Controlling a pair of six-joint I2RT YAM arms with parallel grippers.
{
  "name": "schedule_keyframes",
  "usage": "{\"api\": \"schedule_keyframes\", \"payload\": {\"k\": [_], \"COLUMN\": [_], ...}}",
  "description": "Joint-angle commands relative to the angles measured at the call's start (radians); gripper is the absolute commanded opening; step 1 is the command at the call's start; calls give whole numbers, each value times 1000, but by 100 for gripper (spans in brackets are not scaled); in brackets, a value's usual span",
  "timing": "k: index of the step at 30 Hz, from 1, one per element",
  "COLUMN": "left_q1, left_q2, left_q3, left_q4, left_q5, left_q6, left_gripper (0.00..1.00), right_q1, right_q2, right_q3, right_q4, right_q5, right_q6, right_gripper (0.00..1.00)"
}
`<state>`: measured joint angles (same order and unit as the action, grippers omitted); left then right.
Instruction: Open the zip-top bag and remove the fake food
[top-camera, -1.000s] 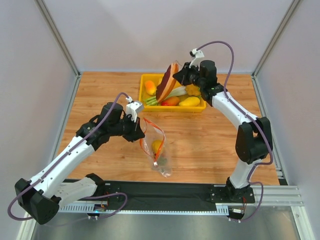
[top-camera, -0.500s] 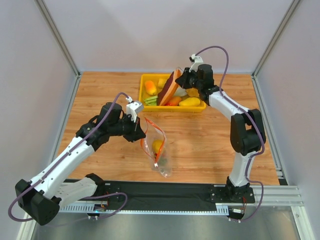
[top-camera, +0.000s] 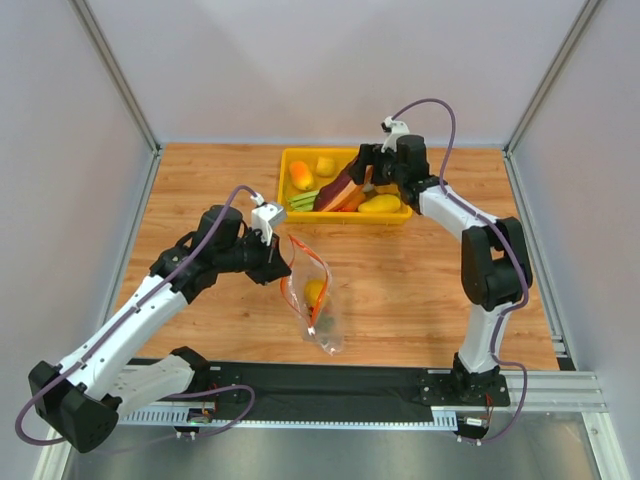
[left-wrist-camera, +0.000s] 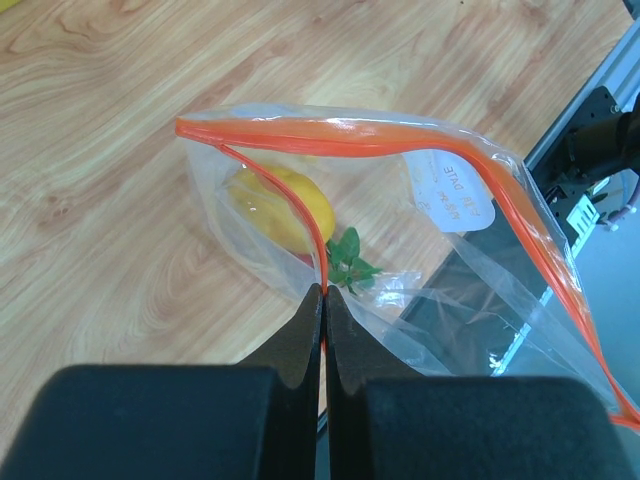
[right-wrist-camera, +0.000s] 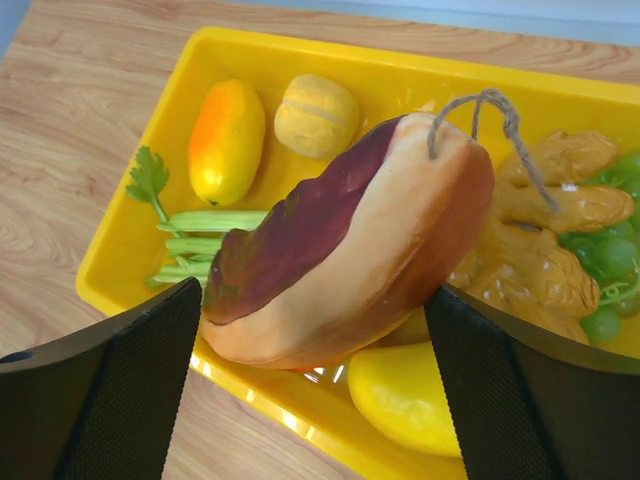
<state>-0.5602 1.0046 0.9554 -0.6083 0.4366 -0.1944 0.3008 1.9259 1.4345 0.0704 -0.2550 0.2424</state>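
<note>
The zip-top bag (top-camera: 316, 300) hangs open over the wooden table, and my left gripper (top-camera: 279, 263) holds it up by the rim. In the left wrist view that gripper (left-wrist-camera: 323, 292) is shut on the bag's orange zip strip (left-wrist-camera: 330, 132). A small yellow fruit (left-wrist-camera: 285, 205) and a green bit (left-wrist-camera: 349, 263) lie inside the bag. The maroon meat slice (right-wrist-camera: 340, 250) with its tan rind rests in the yellow tray (right-wrist-camera: 135, 235), on top of other food. My right gripper (right-wrist-camera: 312, 292) is open around the slice, with its fingers (right-wrist-camera: 130, 390) standing wide on either side.
The yellow tray (top-camera: 291, 160) at the back holds an orange-yellow mango-like piece (right-wrist-camera: 227, 140), a tan round piece (right-wrist-camera: 316, 115), a green leek (right-wrist-camera: 205, 245), a yellow piece (right-wrist-camera: 410, 395), brown pieces (right-wrist-camera: 545, 215) and green grapes (right-wrist-camera: 608, 270). A black rail (top-camera: 330, 385) runs along the near edge.
My right gripper has lowered the meat slice from upright into the tray and has opened. The left gripper and the bag have not moved.
</note>
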Motion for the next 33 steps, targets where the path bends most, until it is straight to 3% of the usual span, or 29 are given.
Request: {"api": "schedule_keyframes", "payload": {"k": [1, 4, 10, 15, 20, 26, 29, 33], "left_q1": [3, 3, 3, 3, 3, 3, 3, 3], "left_q2": [-31, -37, -49, -58, -66, -64, -70, -78], "left_q3": [-10, -12, -17, -20, -21, -23, -24, -26], "left_q4": [22, 24, 27, 25, 27, 35, 41, 45], "left_q5": [13, 11, 19, 21, 16, 34, 36, 42], "left_q6": [19, 18, 16, 16, 15, 12, 10, 9], "left_gripper": [0, 0, 0, 0, 0, 0, 0, 0], "right_q1": [6, 6, -25, -26, -23, 12, 41, 183], "right_q2": [-73, -116, -225, -287, -502, -707, -778, -837], "right_q3": [-11, -29, -74, -35, -157, -158, -148, -143], "right_q4": [-32, -56, -116, -274, -242, -311, -339, -395], "right_q5": [52, 143, 253, 391, 313, 197, 56, -35], "right_q6": [-34, -46, -23, -60, -8, 69, 122, 144], "right_gripper": [94, 100, 100, 100, 100, 98, 98, 97]}}
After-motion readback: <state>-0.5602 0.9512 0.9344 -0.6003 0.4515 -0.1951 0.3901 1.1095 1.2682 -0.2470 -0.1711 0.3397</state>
